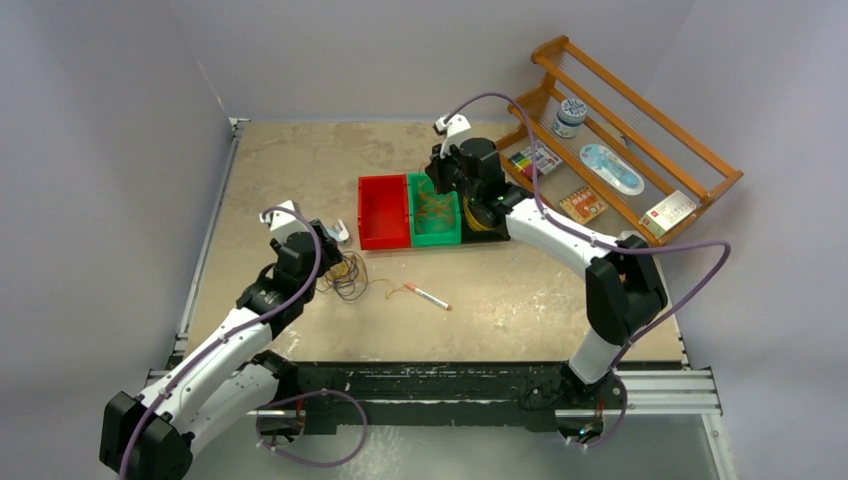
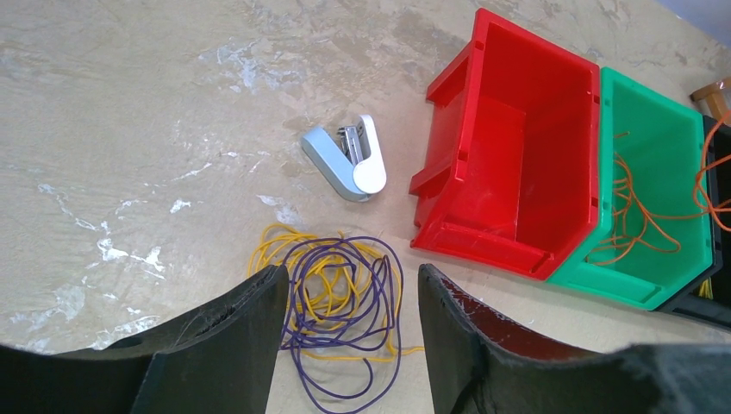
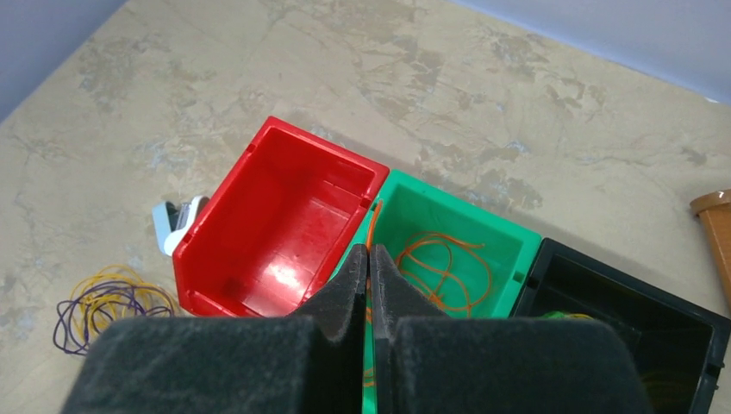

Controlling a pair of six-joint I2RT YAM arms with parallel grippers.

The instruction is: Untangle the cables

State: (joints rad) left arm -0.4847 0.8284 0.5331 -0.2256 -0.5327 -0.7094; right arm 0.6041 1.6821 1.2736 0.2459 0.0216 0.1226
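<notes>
**Open left jaws hovering over a two-colour tangle; right fingers pinching orange**

Nearest the bases, the left gripper (image 2: 351,286) is hanging with its dark fingers partly open and holding nothing. It is straddling the tangle (image 2: 345,310) of cables lying on the near-left of the mottled beige table (image 2: 129,129). Thin, springy loops of yellow and dark purple wire are lacing through each other there, glossy and round in section.

The likeliest trouble is the jaws closing on both colours at once. That would be cinching the knot rather than loosening it, and a lift would be dragging the whole bundle along. A loop could also be catching on the small grey-and-white stapler (image 2: 349,159) sitting just beyond the tangle. To the right, a white pen (image 1: 428,297) with a red cap is lying apart from the wires.

Farther back, three hard plastic bins are standing side by side: the red bin (image 2: 483,233) with nothing showing in it, the green bin (image 2: 603,285) holding loose orange coils, and the black bin (image 3: 621,302). The right gripper (image 3: 369,252) is poised above the green one. Its foam-faced fingers are pressed together and appear to be pinching a strand of the orange cable (image 3: 444,259). Wire that fine may be slipping from soft pads, or springing over the rim.

At the far right, a slatted wooden rack (image 1: 640,120) is holding small packets.
</notes>
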